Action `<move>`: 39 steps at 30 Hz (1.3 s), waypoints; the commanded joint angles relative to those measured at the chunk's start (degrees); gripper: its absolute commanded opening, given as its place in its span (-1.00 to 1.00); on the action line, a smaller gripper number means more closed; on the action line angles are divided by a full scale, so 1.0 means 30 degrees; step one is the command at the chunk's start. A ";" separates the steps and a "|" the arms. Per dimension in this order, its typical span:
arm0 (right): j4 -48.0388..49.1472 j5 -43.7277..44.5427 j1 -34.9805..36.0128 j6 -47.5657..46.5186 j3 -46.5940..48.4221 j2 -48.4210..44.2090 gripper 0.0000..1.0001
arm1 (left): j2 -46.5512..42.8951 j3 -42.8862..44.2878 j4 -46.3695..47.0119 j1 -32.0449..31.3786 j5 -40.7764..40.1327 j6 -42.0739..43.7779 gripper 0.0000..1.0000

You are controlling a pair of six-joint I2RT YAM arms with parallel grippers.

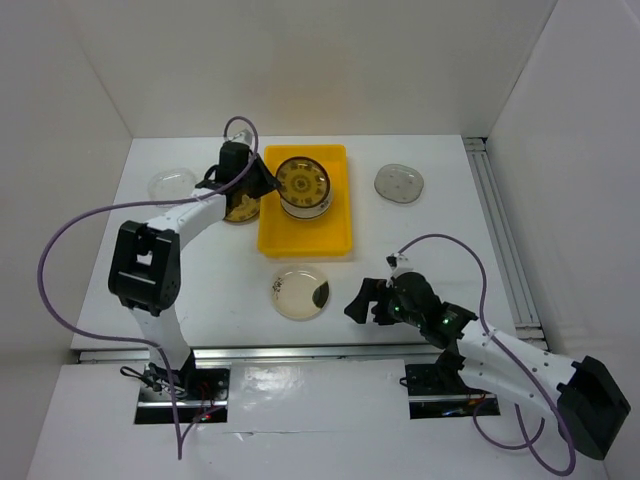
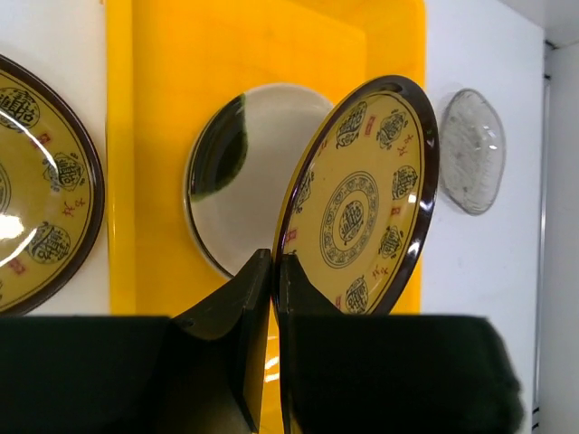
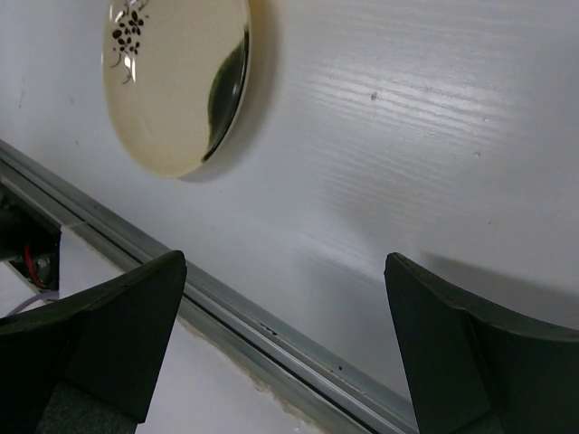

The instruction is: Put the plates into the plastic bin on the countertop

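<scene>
The white countertop, walled in white, carries the yellow plastic bin at its middle. We see our left gripper clamped on the rim of a gold-brown plate, which tilts above a cream plate lying in the bin. Our right gripper hangs empty with jaws spread wide, just right of the black-patched plate on the countertop.

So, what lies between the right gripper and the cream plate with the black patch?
Nothing: only bare countertop separates the right gripper from the cream plate, as the top view shows.
</scene>
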 commanded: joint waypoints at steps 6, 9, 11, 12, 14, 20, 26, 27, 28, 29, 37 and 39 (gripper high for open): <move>0.5043 0.0372 0.0907 0.0173 -0.0255 0.2617 0.93 | 0.2431 0.1126 0.1506 0.0159 0.0336 0.0141 -1.00; 0.6156 0.0372 0.1083 -0.0208 -0.0021 0.3613 0.93 | 0.3253 0.1856 0.1331 0.0364 0.0512 0.0141 -1.00; 0.7093 0.0372 0.1083 -0.0704 0.0184 0.4114 0.93 | 0.3489 0.2061 0.1331 0.0366 0.0512 0.0141 -1.00; 0.7270 0.0372 0.1083 -0.0909 0.0184 0.4696 0.93 | 0.3779 0.2440 0.1041 0.0366 0.0512 0.0141 -1.00; 0.7533 0.0635 0.1083 -0.1085 0.0621 0.5372 0.93 | 0.3985 0.2676 0.0864 0.0366 0.0688 0.0344 -0.91; 1.0080 0.0930 0.1083 -0.0884 0.1179 0.9267 0.90 | 0.3518 0.2095 0.0686 0.0366 0.0309 0.0346 0.03; 1.2135 0.0753 0.0907 -0.0208 0.2407 1.2635 0.77 | 0.2056 0.1886 0.0688 0.0366 0.0073 0.0346 1.00; 1.2135 0.0753 0.0907 0.0024 0.2614 1.2961 0.72 | 0.1879 0.1888 0.0686 0.0366 0.0073 0.0346 1.00; 1.2135 0.0985 0.0907 0.0027 0.2616 1.3225 0.69 | 0.1646 0.1888 0.0686 0.0192 0.0073 0.0346 1.00; 1.2135 0.1219 0.0907 0.0201 0.2906 1.3721 0.62 | 0.1353 0.1627 0.0686 0.0190 0.0073 0.0346 1.00; 1.1491 0.1573 0.0907 0.1226 0.3612 1.5862 -0.12 | -0.1898 0.1595 -0.1567 -0.0804 -0.1361 0.0961 1.00; 1.1230 0.1749 0.0907 0.1433 0.3612 1.6067 -0.33 | -0.2953 0.1595 -0.2065 -0.0806 -0.1537 0.0961 1.00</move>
